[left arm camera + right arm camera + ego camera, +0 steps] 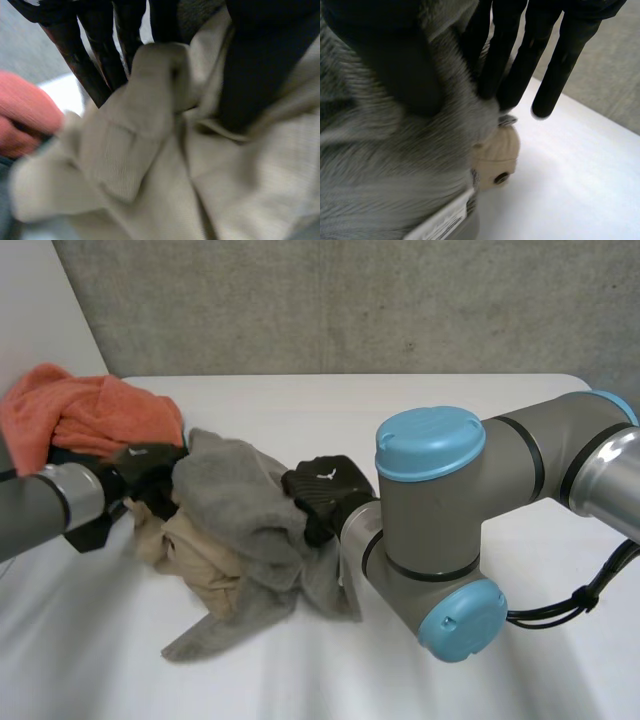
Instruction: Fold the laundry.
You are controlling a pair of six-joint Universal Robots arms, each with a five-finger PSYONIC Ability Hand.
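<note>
A crumpled grey cloth (240, 500) lies heaped over a beige garment (200, 555) in the middle of the white table (400, 400). My left hand (140, 468) is at the heap's left side. In its wrist view the left hand (255, 65) pinches a fold of the beige garment (150, 150) between thumb and fingers. My right hand (325, 490) is at the heap's right side. There the right hand (395, 65) has the grey cloth (380, 165) gripped between thumb and fingers, with a buttoned beige corner (495, 155) just beyond the fingertips.
An orange towel (90, 415) is bunched at the table's back left, close behind my left hand, and the orange towel (25, 115) lies beside its fingers. A white label (440, 222) hangs from the grey cloth. My right arm's elbow (450, 530) stands over the table's right half.
</note>
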